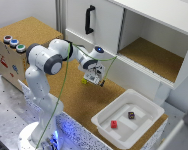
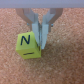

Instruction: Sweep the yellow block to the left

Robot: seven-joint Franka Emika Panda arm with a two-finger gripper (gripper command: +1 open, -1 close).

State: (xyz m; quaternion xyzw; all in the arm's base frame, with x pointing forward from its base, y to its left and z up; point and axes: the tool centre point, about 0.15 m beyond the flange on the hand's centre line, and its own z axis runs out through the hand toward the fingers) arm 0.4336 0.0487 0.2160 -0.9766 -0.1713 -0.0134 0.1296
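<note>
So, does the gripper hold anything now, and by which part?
Nothing is held. The gripper is shut, its fingers together beside the yellow block, not around it.

- The yellow block [image 2: 29, 44] sits on the brown cork board [image 2: 65, 65].
- It has a black letter N on it.
- The gripper [image 2: 38, 27] has 2 grey fingers [image 2: 46, 27] touching the block, close together.
</note>
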